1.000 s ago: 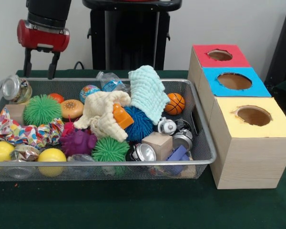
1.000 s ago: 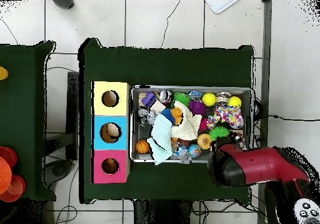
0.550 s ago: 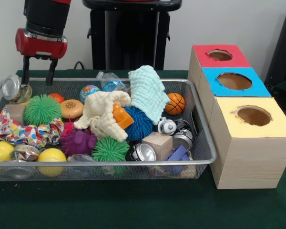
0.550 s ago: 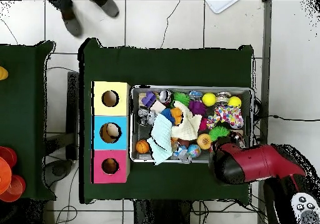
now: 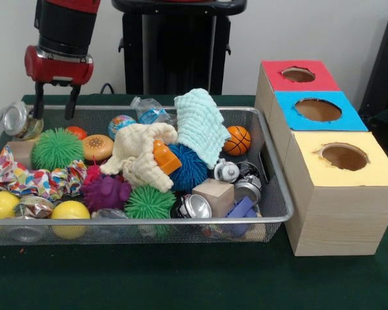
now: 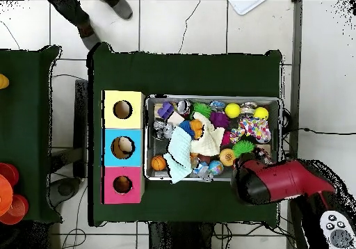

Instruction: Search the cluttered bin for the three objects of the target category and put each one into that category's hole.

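A wire mesh bin (image 5: 271,169) holds a jumble of toys, cloths and tins. My gripper (image 5: 53,116) hangs open over the bin's far left corner with nothing between its fingers. It is just right of a glass jar (image 5: 19,121) and above a green spiky ball (image 5: 57,148). Near them lie an orange burger toy (image 5: 97,147), a globe ball (image 5: 121,123) and a patterned cloth (image 5: 35,181). In the overhead view the red gripper head (image 6: 254,181) covers the bin's lower right corner (image 6: 277,101). Beside the bin stand the red hole (image 5: 298,74), blue hole (image 5: 318,110) and yellow hole (image 5: 344,156).
Also in the bin are a cream cloth (image 5: 139,155), mint cloth (image 5: 200,126), basketball (image 5: 237,140), blue spiky ball (image 5: 189,169), purple spiky toy (image 5: 107,192), two yellow balls (image 5: 70,212), a wooden block (image 5: 214,194) and metal tins (image 5: 194,206). A person's feet (image 6: 87,23) show at the overhead view's top.
My gripper has come down a little toward the bin's far left corner, still open. The person's feet at the top of the overhead view have shifted.
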You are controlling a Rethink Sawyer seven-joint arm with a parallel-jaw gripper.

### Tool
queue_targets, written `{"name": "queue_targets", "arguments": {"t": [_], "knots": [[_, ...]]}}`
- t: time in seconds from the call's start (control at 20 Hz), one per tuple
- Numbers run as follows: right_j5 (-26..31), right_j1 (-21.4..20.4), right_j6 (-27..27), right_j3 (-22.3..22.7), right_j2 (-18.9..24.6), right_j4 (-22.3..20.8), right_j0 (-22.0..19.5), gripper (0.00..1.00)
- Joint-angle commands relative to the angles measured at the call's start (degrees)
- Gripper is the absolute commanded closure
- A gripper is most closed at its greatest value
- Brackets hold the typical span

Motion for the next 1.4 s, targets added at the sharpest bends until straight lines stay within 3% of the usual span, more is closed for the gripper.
{"name": "queue_targets", "arguments": {"t": [0.05, 1.05, 1.4], "knots": [[3.4, 2.9, -10.2, -4.2, 3.5, -4.0, -0.2, 0.00], [4.0, 7.0, -15.1, -8.1, 2.2, -11.6, -0.2, 0.00], [6.4, 7.3, -12.3, -7.5, 0.4, -11.9, 2.7, 0.00]]}}
